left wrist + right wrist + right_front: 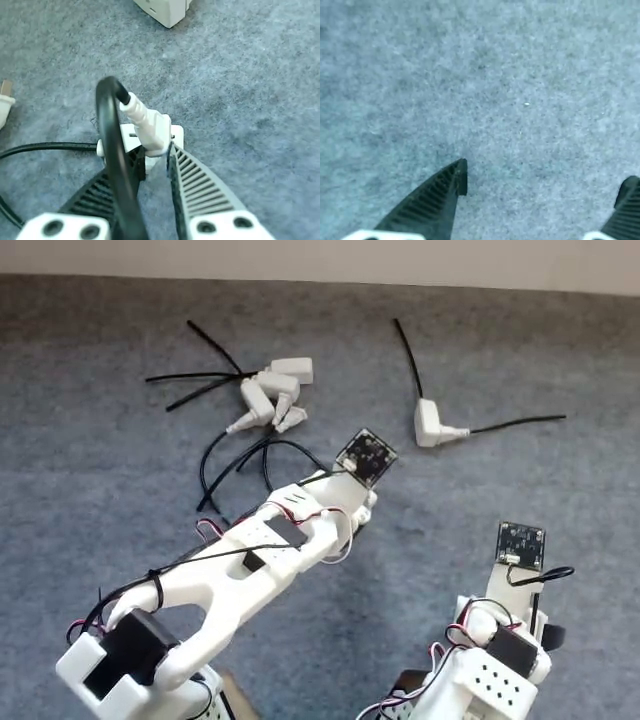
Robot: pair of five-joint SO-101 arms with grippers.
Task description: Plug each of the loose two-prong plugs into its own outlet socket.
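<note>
- While the left hand [156, 152] is clamped shut on a white plug [150, 125], that plug sits near the middle of the grey table [90, 460], under the tip of the left arm [250, 570].
- Open room: there is bare table on the left, along the far side up to a pale strip [320, 255], and between the two arms.
- Right hand [545, 180]: its fingers are spread wide with nothing between them, over bare table at the near right. The right arm [500, 660] is folded back low.
- Table surface is fuzzy and felt-like, flat and unmarked.
- The held plug is smooth moulded plastic with a ribbed neck. Its thick glossy black cord [112, 150] arches back over the hand.
- A flat white piece [176, 134] touches the plug between the ribbed dark fingers [195, 185]. Cannot tell if the prongs are in it.
- A white socket block [165, 10] with a squared edge lies beyond the held plug, well apart from it.
- A loose plug [4, 102] lies off to one side with a brass-coloured prong showing.
- Far left: a cluster of white plugs and blocks [272, 390] lies touching, with thin black cords fanning out to the left and looping toward the near side.
- Far right of centre: a single white adapter [432, 425] lies well apart from the cluster. One cord runs toward the far side and one to the right.
</note>
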